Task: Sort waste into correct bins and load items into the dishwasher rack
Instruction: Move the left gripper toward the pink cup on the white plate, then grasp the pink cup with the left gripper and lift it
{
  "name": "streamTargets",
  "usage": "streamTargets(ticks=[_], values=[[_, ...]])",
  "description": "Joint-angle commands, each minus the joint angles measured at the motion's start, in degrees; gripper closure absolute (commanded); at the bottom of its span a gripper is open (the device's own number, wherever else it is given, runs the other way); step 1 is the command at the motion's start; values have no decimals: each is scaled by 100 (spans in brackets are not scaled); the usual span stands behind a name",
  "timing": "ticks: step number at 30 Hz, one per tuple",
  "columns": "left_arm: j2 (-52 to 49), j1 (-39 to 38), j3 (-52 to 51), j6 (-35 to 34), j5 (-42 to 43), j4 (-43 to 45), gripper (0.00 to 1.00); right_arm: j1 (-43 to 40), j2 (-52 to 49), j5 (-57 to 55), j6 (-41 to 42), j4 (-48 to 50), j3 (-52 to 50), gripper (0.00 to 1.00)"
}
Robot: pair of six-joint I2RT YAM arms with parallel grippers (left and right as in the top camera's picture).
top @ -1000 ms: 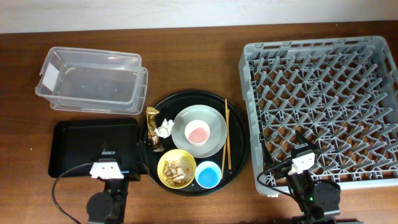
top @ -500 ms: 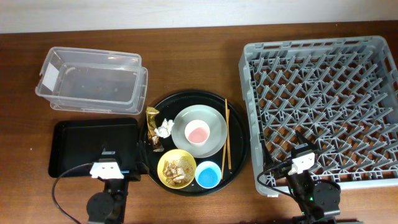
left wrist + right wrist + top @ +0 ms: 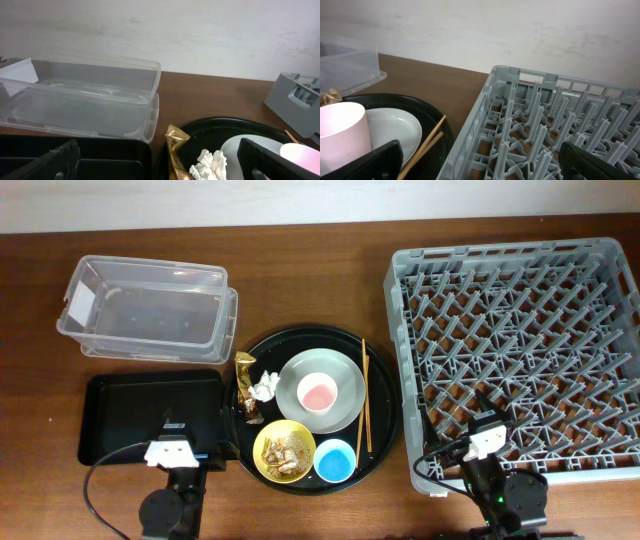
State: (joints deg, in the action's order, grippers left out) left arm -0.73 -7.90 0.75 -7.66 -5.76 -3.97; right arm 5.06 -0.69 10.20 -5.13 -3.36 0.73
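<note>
On the round black tray (image 3: pixel 300 340) sit a grey plate (image 3: pixel 345 395) with a pink cup (image 3: pixel 318 391), a yellow bowl (image 3: pixel 285 450) of brown food scraps (image 3: pixel 284 448), a blue cup (image 3: pixel 334 460), chopsticks (image 3: pixel 365 395), a white tissue (image 3: pixel 264 386) and a gold wrapper (image 3: pixel 246 388). The clear tub (image 3: pixel 150 308) is at the back left, the shallow black tray (image 3: pixel 150 415) in front of it. The grey rack (image 3: pixel 520 350) is at the right. My left gripper (image 3: pixel 160 167) is open over the black tray's near edge. My right gripper (image 3: pixel 480 167) is open at the rack's near left corner.
The tissue (image 3: pixel 210 165) and wrapper (image 3: pixel 176 145) lie just ahead in the left wrist view, the tub (image 3: pixel 85 95) beyond. The right wrist view shows the chopsticks (image 3: pixel 425 145), plate (image 3: pixel 395 132), pink cup (image 3: pixel 340 132) and rack (image 3: pixel 560 125). A pale wall runs behind the table.
</note>
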Motion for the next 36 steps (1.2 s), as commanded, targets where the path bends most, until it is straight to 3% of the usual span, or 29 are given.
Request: streamTargets(ticks=[1,4,6,8,13,18,21,23,25,28,30,32,36], values=[[44,20,-24,87,188,-26,0,-26,48,35,-22,63,-42,2],[44,20,-22,87,2159,629,0,-26,48,57,-22,247,-42,2],[44,20,57,57,2752,1222,0,-26,48,835,-22,737,46,2],[11,20,417,-166,2743,1064,0,-26,37,1325,11,752,424,2],[-1552,20,2640,-341,2903,-973,0,-26,-625,1362,413,-1480,2592,2],[-4682,11,5974,-304,3626,-3969,0,-26,-2977,1362,409,-4990,5591,2],[-5746,-63,7187,-299,3995,-4848,0,-26,-4251,1580,409,-6183,6826,2],[-6140,-61,7429,-319,4653,-4878,0,-26,-4852,2131,411,-6620,7222,2],[-6459,-208,7429,-317,4430,-5090,0,-26,-5368,2616,413,-6802,7313,2],[-7012,-1121,7429,-319,1836,-5921,1,-26,-5807,2647,785,-6684,7313,2],[-7600,-1659,7427,-323,994,-6022,8,-28,-5855,2625,1067,-6492,7313,2],[-8118,-1805,7427,-433,997,-5845,21,-26,-5816,2638,1165,-6454,7313,2],[-9335,-1864,7429,-555,1738,-5344,30,-26,-5584,2815,1163,-6634,7311,2]])
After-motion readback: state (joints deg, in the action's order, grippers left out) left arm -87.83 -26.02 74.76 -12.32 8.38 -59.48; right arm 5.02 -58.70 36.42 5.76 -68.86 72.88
